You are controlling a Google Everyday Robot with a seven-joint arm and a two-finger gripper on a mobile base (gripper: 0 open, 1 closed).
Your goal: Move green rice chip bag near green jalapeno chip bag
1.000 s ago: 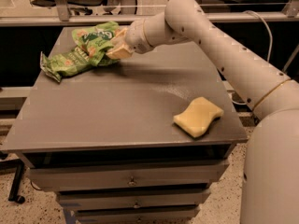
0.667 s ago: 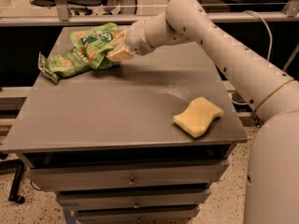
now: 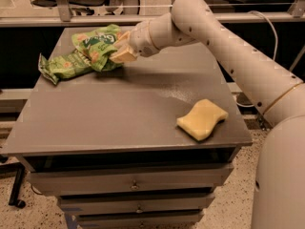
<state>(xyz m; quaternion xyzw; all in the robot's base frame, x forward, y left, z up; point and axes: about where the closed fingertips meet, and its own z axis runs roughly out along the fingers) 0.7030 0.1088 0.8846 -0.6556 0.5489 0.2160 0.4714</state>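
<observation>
The green rice chip bag (image 3: 97, 44), puffy and bright light green, sits at the table's far left, tilted up on its right side. It overlaps the right end of the green jalapeno chip bag (image 3: 64, 66), which lies flat and stretches toward the left edge. My gripper (image 3: 120, 51) is at the right edge of the rice chip bag and is shut on it. The fingertips are partly hidden by the bag.
A yellow sponge (image 3: 202, 119) lies near the front right corner of the grey table (image 3: 124, 113). Drawers are below the tabletop. A rail and chair legs stand behind the table. My arm spans the far right side.
</observation>
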